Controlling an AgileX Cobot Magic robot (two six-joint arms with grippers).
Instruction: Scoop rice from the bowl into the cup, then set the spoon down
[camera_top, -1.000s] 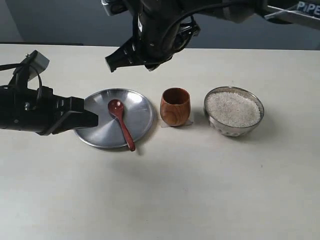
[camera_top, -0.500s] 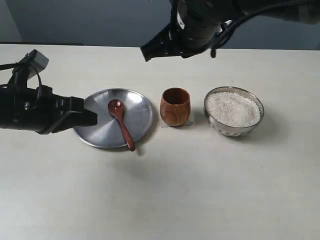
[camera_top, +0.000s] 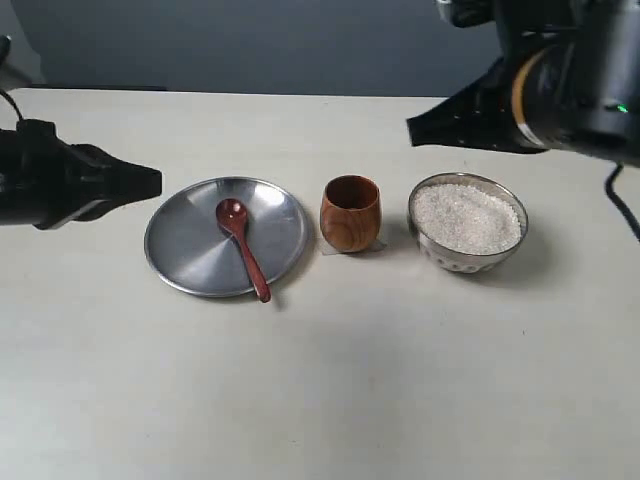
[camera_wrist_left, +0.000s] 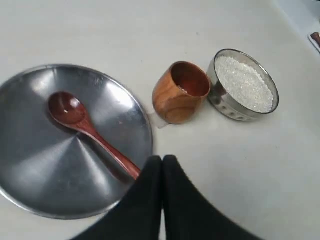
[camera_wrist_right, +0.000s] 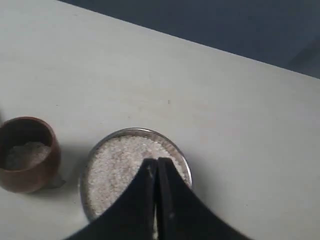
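Table (camera_top: 400, 390): pale, matte.
Left gripper (camera_top: 152, 182): seen at mid-left of the exterior frame, jaws pressed together, nothing held, tip near the plate's left rim.
Right gripper (camera_top: 412, 130): upper right, jaws likewise closed and empty, close to the bowl.
Plate (camera_top: 185, 250): left of centre.
Bowl (camera_top: 465, 262): right of centre, filled with rice (camera_top: 467, 218).
Cup (camera_top: 350, 222): between plate and bowl; some grains are seen inside from the right wrist.
Spoon (camera_top: 245, 255): laid on the plate, scoop upper left, handle running to the lower-right rim. It lies right of the left gripper, judged the nearer arm.
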